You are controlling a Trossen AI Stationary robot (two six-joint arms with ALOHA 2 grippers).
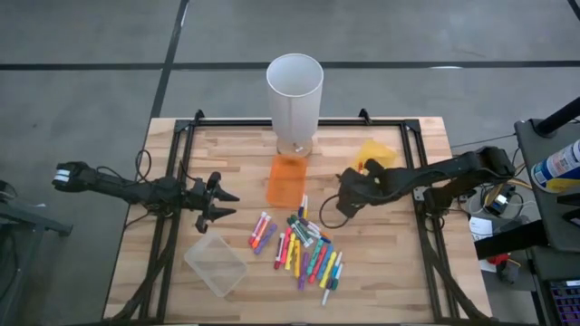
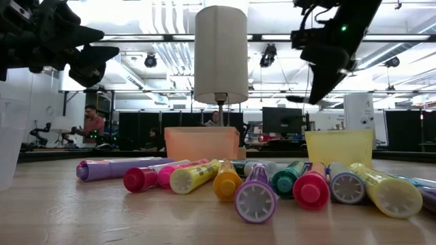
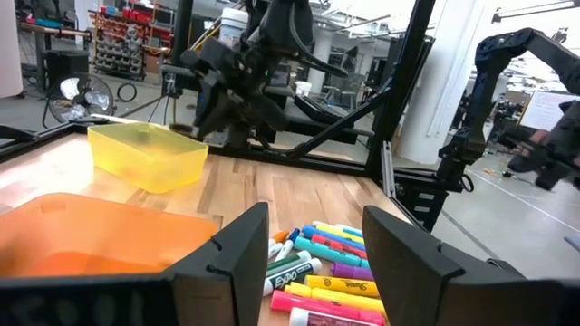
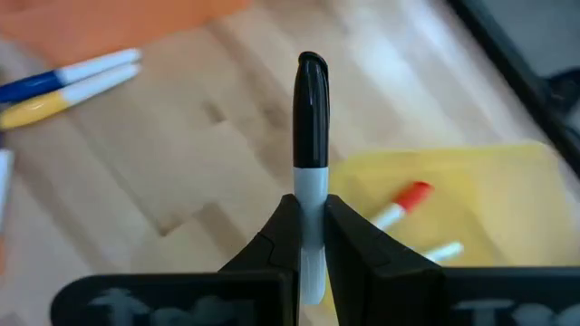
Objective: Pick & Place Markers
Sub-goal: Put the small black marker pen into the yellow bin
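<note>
Clamped btwn the right gripper [image 4: 311, 237] fingers, a black-capped marker [image 4: 310, 136] sticks out just short of the yellow bin [image 4: 494, 195], prob. lined up for a drop w/ two already inside. Left gripper [image 1: 216, 201] waits released beside the marker pile [image 1: 304, 246], mid-table.

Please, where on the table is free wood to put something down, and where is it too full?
Free: the wood between the clear bin and the table's left edge, and the near right corner beyond the marker pile. Crowded: the centre, from the orange bin down through the pile.
</note>
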